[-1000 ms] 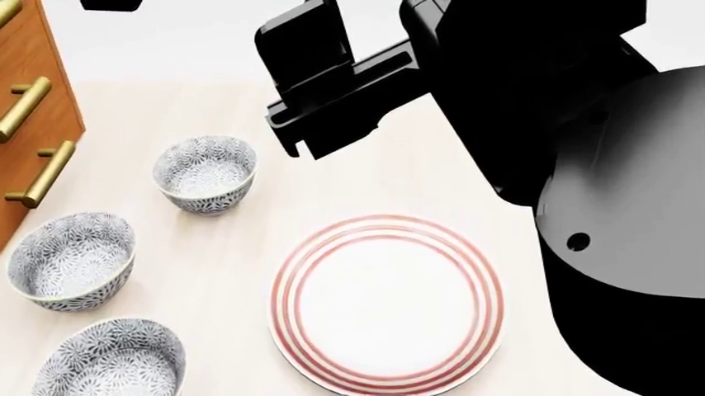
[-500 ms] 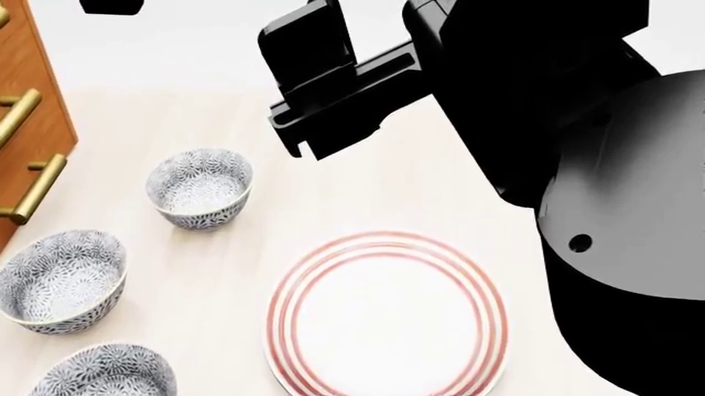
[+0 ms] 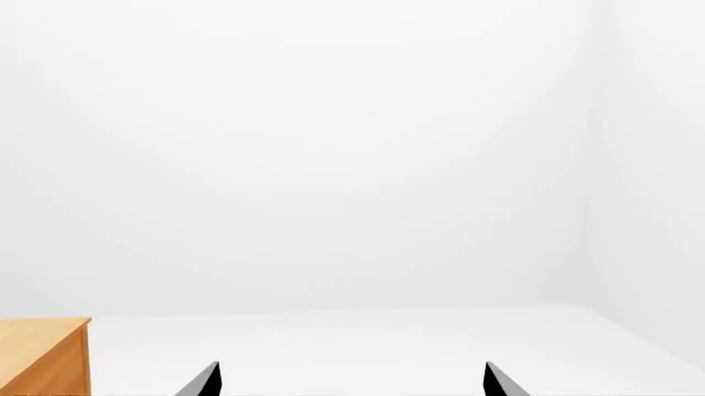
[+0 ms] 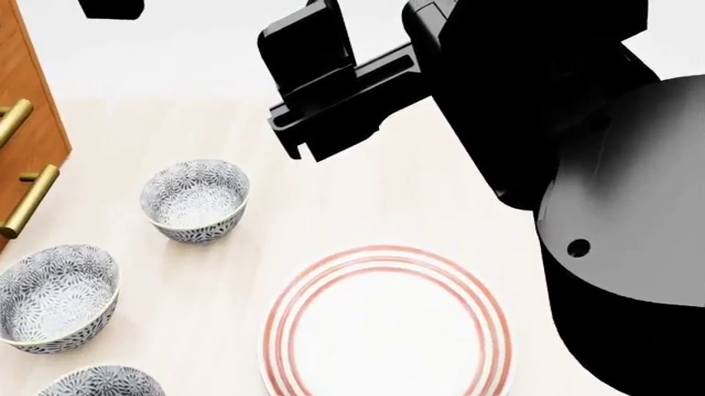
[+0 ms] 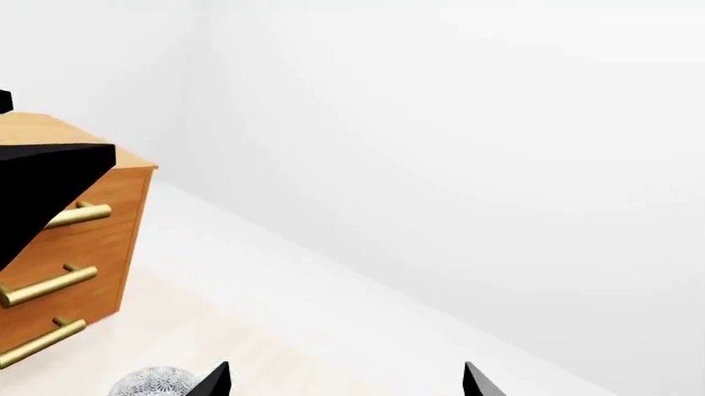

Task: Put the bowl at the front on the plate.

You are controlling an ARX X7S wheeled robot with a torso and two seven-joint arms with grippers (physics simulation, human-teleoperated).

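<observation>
bright even light, sharp clean renders, soft faint shadows, no glare

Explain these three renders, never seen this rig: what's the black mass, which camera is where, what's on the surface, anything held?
These are simulator renders of a wheeled robot with two arms. The head view looks down from the robot's head: the black mass is its right arm, raised over a pale tabletop.

On the tabletop lie a white plate with red rings and three matching floral bowls: far bowl, middle bowl, and near bowl, cut off by the frame edge. A wooden drawer unit with brass handles stands at the left.

The other two pictures come from cameras near each end effector. The left end effector and right end effector each show two black fingertips spread apart with nothing between them, facing mostly blank white walls. Nothing is held.
</observation>
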